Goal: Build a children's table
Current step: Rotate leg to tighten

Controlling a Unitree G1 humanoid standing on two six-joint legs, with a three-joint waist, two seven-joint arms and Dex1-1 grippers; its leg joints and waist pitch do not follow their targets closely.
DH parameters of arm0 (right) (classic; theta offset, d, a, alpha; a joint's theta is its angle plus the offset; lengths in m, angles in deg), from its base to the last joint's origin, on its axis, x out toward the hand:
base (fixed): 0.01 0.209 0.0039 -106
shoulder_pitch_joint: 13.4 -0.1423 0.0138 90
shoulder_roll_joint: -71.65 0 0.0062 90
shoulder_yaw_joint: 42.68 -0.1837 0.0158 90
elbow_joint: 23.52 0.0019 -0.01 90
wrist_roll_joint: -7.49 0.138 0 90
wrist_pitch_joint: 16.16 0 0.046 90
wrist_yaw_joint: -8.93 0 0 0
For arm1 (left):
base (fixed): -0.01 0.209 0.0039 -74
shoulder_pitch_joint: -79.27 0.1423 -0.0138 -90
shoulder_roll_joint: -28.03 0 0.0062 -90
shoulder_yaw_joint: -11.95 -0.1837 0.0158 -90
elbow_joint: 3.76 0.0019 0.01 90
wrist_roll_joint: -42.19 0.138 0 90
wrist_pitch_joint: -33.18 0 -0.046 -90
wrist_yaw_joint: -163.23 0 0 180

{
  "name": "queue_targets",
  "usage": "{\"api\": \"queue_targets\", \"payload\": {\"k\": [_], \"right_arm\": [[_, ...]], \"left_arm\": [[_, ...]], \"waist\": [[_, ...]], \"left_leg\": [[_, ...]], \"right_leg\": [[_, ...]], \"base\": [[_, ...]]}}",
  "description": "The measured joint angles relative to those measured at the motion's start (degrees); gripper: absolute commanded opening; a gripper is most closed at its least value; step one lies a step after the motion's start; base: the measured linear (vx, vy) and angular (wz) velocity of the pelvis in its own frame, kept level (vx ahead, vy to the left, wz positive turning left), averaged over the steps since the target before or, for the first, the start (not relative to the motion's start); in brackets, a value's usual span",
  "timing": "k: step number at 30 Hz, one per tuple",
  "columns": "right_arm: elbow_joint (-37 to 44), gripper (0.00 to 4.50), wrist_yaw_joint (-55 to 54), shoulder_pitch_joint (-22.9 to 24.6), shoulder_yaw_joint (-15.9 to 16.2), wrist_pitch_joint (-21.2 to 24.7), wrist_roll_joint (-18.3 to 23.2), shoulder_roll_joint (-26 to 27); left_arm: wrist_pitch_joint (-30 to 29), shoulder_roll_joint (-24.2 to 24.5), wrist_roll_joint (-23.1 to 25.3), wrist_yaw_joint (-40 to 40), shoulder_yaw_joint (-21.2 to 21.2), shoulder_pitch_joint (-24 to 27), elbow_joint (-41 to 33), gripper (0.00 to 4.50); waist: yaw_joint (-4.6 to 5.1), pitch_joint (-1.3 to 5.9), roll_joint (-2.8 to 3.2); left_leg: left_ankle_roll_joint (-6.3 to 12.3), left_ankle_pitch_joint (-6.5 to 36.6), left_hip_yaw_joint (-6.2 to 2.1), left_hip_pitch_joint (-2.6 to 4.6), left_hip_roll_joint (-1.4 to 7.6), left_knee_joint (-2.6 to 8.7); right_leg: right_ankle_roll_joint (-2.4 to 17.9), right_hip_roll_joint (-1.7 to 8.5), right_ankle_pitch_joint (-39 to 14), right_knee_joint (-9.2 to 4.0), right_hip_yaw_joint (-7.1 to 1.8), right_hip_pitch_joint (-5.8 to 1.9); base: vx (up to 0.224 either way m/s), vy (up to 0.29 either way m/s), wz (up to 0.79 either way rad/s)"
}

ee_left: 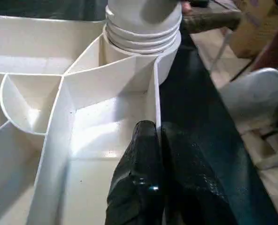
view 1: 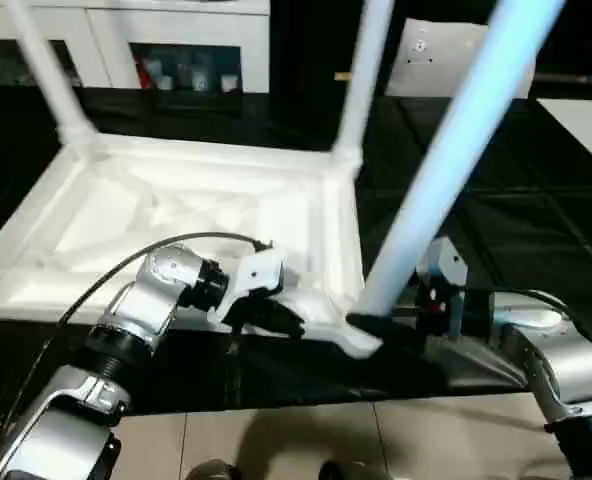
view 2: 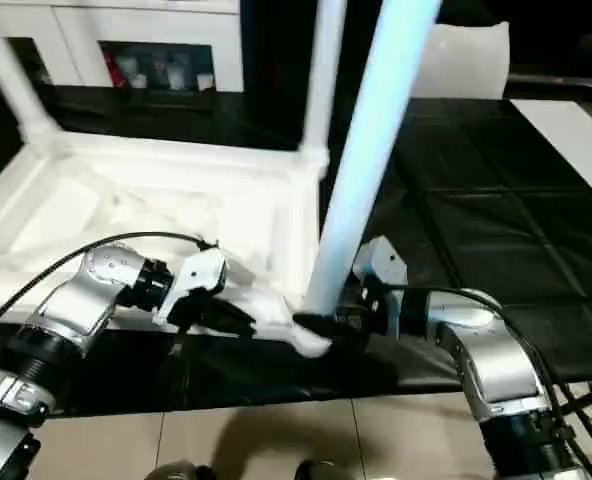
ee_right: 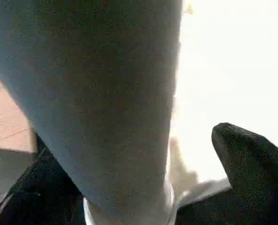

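Where cabinets (view 1: 146, 45) stand, black work surface (view 1: 536, 220) beneath.

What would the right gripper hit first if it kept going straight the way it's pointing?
Most likely the near leg: the right gripper is open at the base of that leg, where it enters the tabletop's corner socket. How much gap is left is unclear.

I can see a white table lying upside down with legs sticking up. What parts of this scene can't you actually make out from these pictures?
- Leg tops: all three standing legs, including the near leg, are cut off by the head views' upper edge.
- The tabletop's near left corner: hidden behind the left forearm.
- Cabinet contents at the back: too small and blurred to name.
- How far the near leg is screwed into its socket: only the threads still above it show in the left wrist view; the right pincer covers it in the head views.
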State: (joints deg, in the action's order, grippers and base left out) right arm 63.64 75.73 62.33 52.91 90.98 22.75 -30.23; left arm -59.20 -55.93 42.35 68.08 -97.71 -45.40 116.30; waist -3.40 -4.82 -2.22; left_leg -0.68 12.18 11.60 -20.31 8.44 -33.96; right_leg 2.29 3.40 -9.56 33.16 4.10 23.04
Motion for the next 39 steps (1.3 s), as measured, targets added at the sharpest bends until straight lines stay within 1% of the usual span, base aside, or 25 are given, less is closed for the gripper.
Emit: {"api": "queue_targets", "payload": {"k": [3, 4, 5, 8, 11, 13, 14, 15, 16, 19, 20, 21, 24, 25, 26, 31, 33, 36, 37, 39], "right_arm": [[0.0, 3.99, 4.4, 0.0, 0.3, 0.0, 1.7, -1.3], [0.0, 3.88, 5.4, -0.1, 0.5, 0.0, 2.3, -1.7], [-0.1, 3.65, 6.5, -0.2, 0.8, 0.0, 2.7, -1.9], [-0.7, 3.54, 8.7, -1.3, 1.8, -0.4, 3.0, -2.5], [-1.9, 3.21, 10.6, -2.2, 3.0, -0.9, 3.1, -2.8], [-1.9, 3.11, 11.2, -2.2, 3.5, -1.0, 3.1, -2.8], [-1.9, 2.98, 11.8, -2.2, 3.8, -0.9, 3.1, -3.0], [-1.9, 2.98, 12.0, -2.2, 3.9, -0.9, 3.1, -3.1], [-1.9, 2.73, 12.5, -2.2, 3.9, -0.8, 3.1, -3.3], [-1.9, 2.62, 13.3, -2.2, 4.0, 0.0, 3.2, -3.9], [-1.9, 2.52, 13.5, -2.2, 4.1, 0.3, 3.2, -3.9], [-1.9, 2.33, 13.5, -2.2, 4.1, 0.3, 3.3, -3.9], [-1.9, 2.27, 13.5, -2.2, 4.3, 1.0, 3.8, -4.2], [-1.9, 2.14, 13.5, -2.2, 4.3, 1.2, 3.9, -4.2], [-1.8, 2.11, 13.4, -2.2, 4.3, 1.3, 4.0, -4.3], [-0.9, 2.06, 12.6, -2.0, 4.0, 2.9, 4.4, -4.2], [0.2, 2.06, 10.5, -1.2, 3.5, 4.1, 4.4, -2.9], [0.4, 2.05, 5.3, -0.9, 2.4, 5.2, 4.3, -0.4], [0.6, 2.05, 0.9, -0.2, 1.1, 6.4, 3.5, 2.0], [0.5, 2.04, -6.9, 0.0, -1.2, 7.8, 2.3, 6.0]], "left_arm": [[1.2, 0.1, 0.0, 1.9, -0.8, -0.9, 1.1, 0.0], [1.3, 0.1, -0.1, 2.4, -1.0, -1.1, 1.4, 0.0], [1.5, 0.1, -0.1, 2.9, -1.2, -1.3, 1.8, 0.0], [2.4, 0.1, -0.3, 3.8, -1.6, -2.0, 2.6, 0.0], [3.4, 0.0, -0.3, 4.5, -2.0, -2.6, 3.7, 0.0], [3.7, 0.0, -0.4, 5.0, -2.1, -2.7, 4.0, 0.0], [3.8, 0.0, -0.4, 5.1, -2.2, -2.8, 4.2, 0.0], [3.8, 0.0, -0.4, 5.1, -2.3, -3.0, 4.3, 0.0], [3.8, 0.0, -0.4, 5.2, -2.4, -3.2, 4.6, 0.0], [3.9, 0.0, -0.4, 5.2, -2.4, -3.2, 4.7, 0.0], [3.9, 0.0, -0.4, 5.2, -2.5, -3.3, 4.7, 0.0], [4.0, 0.0, -0.5, 5.2, -2.6, -3.3, 4.7, 0.0], [4.1, 0.0, -0.6, 5.5, -2.7, -3.4, 5.0, 0.0], [4.1, -0.1, -0.6, 5.6, -2.7, -3.4, 5.1, 0.0], [4.1, -0.1, -0.6, 5.6, -2.7, -3.4, 5.1, 0.0], [4.1, -0.4, -0.9, 5.6, -2.6, -3.4, 5.1, 0.0], [3.3, -0.3, -0.8, 5.2, -2.4, -3.4, 5.1, 0.0], [0.9, -0.1, -0.2, 2.9, -1.4, -3.4, 5.0, 0.0], [-1.6, -0.6, 0.4, -0.1, -0.5, -3.4, 5.0, 0.0], [-4.4, -1.7, 1.6, -4.8, 1.1, -3.5, 5.0, 0.0]], "waist": [[-0.49, 0.01, -0.05], [-0.59, 0.01, -0.06], [-0.7, 0.01, -0.07], [-1.17, 0.01, -0.09], [-1.84, 0.01, -0.15], [-1.91, 0.02, -0.16], [-1.91, 0.01, -0.18], [-1.92, 0.01, -0.19], [-1.93, 0.01, -0.2], [-1.92, 0.02, -0.23], [-1.91, 0.01, -0.24], [-1.91, 0.01, -0.25], [-2.03, 0.02, -0.25], [-2.06, 0.02, -0.26], [-2.07, 0.02, -0.26], [-2.07, 0.02, -0.26], [-2.0, 0.02, -0.26], [-1.4, 0.02, -0.25], [-1.21, 0.05, -0.32], [-0.45, 0.06, -0.31]], "left_leg": [[0.01, 0.0, 0.0, 0.01, 0.01, -0.04], [0.01, 0.0, 0.0, 0.02, 0.01, -0.05], [0.01, 0.0, 0.0, 0.02, 0.02, -0.08], [0.01, 0.0, 0.0, 0.01, 0.04, -0.16], [0.01, 0.0, 0.0, 0.01, 0.05, -0.19], [0.01, 0.0, 0.0, 0.01, 0.05, -0.19], [0.01, 0.0, 0.0, 0.0, 0.05, -0.21], [0.01, 0.0, 0.0, 0.0, 0.05, -0.22], [0.01, 0.0, 0.0, 0.0, 0.05, -0.24], [0.01, 0.0, 0.0, 0.0, 0.06, -0.26], [0.01, 0.0, 0.0, 0.0, 0.06, -0.27], [0.01, 0.0, 0.0, 0.0, 0.06, -0.27], [0.01, 0.0, -0.01, 0.0, 0.06, -0.27], [0.01, 0.0, -0.01, 0.0, 0.06, -0.28], [0.01, 0.0, 0.0, 0.0, 0.06, -0.28], [0.01, 0.0, -0.01, 0.01, 0.07, -0.29], [-0.01, 0.0, -0.01, 0.06, 0.08, -0.29], [-0.23, 0.0, -0.01, 0.16, 0.08, -0.32], [-0.41, 0.0, -0.02, 0.24, 0.09, -0.31], [-0.47, -0.1, -0.05, 0.29, 0.09, -0.38]], "right_leg": [[0.0, 0.0, 0.0, 0.06, 0.01, -0.02], [0.0, 0.0, 0.0, 0.07, 0.01, -0.02], [0.0, 0.0, 0.0, 0.1, 0.02, -0.01], [0.0, 0.0, 0.0, 0.2, 0.03, 0.0], [0.0, 0.0, 0.0, 0.23, 0.04, 0.0], [0.0, 0.0, 0.0, 0.23, 0.03, 0.0], [0.0, 0.0, 0.0, 0.24, 0.03, 0.0], [0.0, 0.0, 0.0, 0.24, 0.03, 0.0], [0.0, 0.01, 0.0, 0.26, 0.03, 0.0], [0.0, 0.01, 0.0, 0.29, 0.03, 0.0], [0.0, 0.01, 0.0, 0.3, 0.04, 0.0], [0.0, 0.0, 0.0, 0.31, 0.04, 0.0], [0.0, 0.01, 0.0, 0.31, 0.04, 0.0], [0.0, 0.01, 0.0, 0.31, 0.04, 0.0], [0.0, 0.01, 0.0, 0.31, 0.04, 0.0], [0.0, 0.01, 0.0, 0.31, 0.05, 0.0], [0.0, 0.0, 0.0, 0.34, 0.04, -0.02], [0.0, 0.0, 0.0, 0.43, 0.03, -0.04], [-0.1, -0.01, -0.1, 0.43, 0.04, -0.11], [-0.1, -0.01, 0.0, 0.46, 0.04, -0.15]], "base": [[0.0, 0.0, 0.0], [0.0, 0.0, 0.0], [0.0, 0.0, 0.0], [0.0, 0.0, 0.0], [0.0, 0.0, 0.0], [0.0, 0.0, 0.0], [0.0, 0.0, 0.0], [0.0, 0.0, 0.0], [0.0, 0.0, 0.0], [0.0, 0.0, 0.0], [0.0, 0.0, 0.0], [0.0, 0.0, 0.0], [0.0, 0.0, 0.0], [0.0, 0.0, 0.0], [0.0, 0.0, 0.0], [0.0, 0.0, 0.0], [0.0, 0.0, 0.0], [0.0, 0.0, 0.0], [0.0, 0.0, 0.0], [0.0, 0.0, 0.0]]}}
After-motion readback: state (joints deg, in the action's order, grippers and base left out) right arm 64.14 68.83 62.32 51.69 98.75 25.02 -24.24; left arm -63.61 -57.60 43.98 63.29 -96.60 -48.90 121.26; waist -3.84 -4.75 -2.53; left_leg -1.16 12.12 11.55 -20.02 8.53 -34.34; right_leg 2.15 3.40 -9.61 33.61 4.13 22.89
